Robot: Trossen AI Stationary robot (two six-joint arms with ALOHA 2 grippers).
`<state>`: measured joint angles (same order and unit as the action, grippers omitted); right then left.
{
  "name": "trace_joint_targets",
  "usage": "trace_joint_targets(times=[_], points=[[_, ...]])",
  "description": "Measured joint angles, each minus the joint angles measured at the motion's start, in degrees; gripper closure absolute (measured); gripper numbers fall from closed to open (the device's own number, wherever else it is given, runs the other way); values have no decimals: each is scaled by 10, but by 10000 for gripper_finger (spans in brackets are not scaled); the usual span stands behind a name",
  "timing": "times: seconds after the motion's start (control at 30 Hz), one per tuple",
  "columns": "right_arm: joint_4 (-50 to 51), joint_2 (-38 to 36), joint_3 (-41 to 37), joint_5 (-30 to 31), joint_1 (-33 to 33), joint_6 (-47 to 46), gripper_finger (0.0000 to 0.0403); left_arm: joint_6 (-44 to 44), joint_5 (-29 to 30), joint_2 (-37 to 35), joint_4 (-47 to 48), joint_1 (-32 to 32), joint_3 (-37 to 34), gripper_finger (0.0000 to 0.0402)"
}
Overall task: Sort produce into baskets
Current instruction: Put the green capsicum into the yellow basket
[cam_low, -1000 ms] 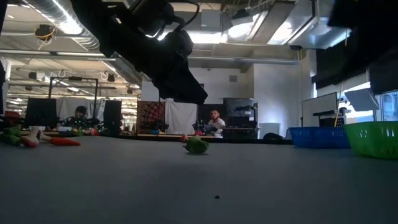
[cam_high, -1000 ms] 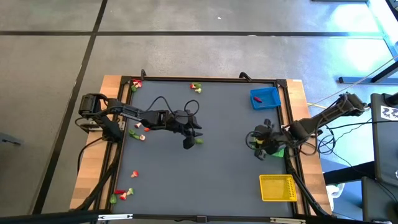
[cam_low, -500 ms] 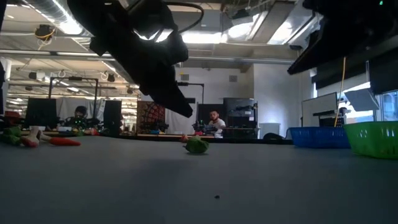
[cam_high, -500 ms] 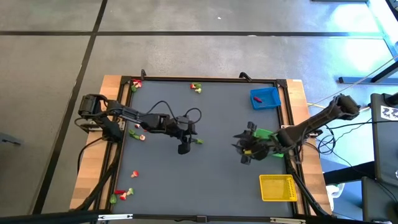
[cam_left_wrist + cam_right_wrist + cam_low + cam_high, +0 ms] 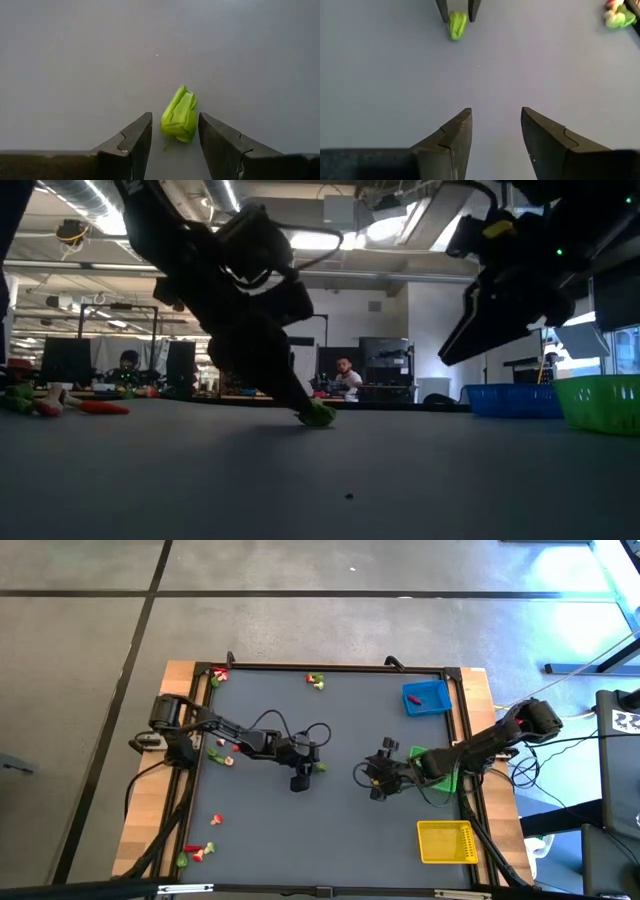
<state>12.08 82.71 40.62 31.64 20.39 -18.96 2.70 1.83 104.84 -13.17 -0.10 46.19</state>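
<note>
On the dark table (image 5: 330,830), well apart from each other along the right side, sit the yellow basket (image 5: 446,841), the green basket (image 5: 440,766) and the blue basket (image 5: 427,697). Scattered produce lies in small clusters along the left edge (image 5: 221,749) and at the far edge (image 5: 316,681). Since a second ago the right gripper (image 5: 374,780) has swung out from beside the green basket toward mid-table; its fingers are spread with nothing between them. The left gripper (image 5: 175,132) has dropped from above the table to the surface, so its parted fingers now flank a green piece (image 5: 180,114) at mid-table without yet pinching it. That likely means the pick is about to begin, with the green basket a probable destination.
</note>
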Motion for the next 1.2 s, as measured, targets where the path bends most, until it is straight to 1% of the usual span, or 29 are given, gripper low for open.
trace_joint_targets(times=[0.17,0.23,0.5,0.6,0.67,0.83,0.97,1.2], points=[[-17,17,0,-14,-8,3,233,-1,0,20,-17,0,0,245],[-22,17,0,-17,-10,13,233,-5,0,25,-27,-1,0,253],[-56,17,0,-30,-10,30,233,-18,0,26,-39,-3,0,340],[-66,17,0,-30,-10,30,233,-18,0,23,-42,-3,3,356],[-73,17,0,-30,-10,30,233,-18,0,22,-48,-3,14,357],[-113,17,0,-31,-10,49,233,-17,0,15,-55,-4,44,339],[-152,17,0,-32,-10,62,233,-17,0,14,-64,-4,70,337],[-174,16,0,-27,-21,70,233,-4,-1,14,-118,-10,75,335]])
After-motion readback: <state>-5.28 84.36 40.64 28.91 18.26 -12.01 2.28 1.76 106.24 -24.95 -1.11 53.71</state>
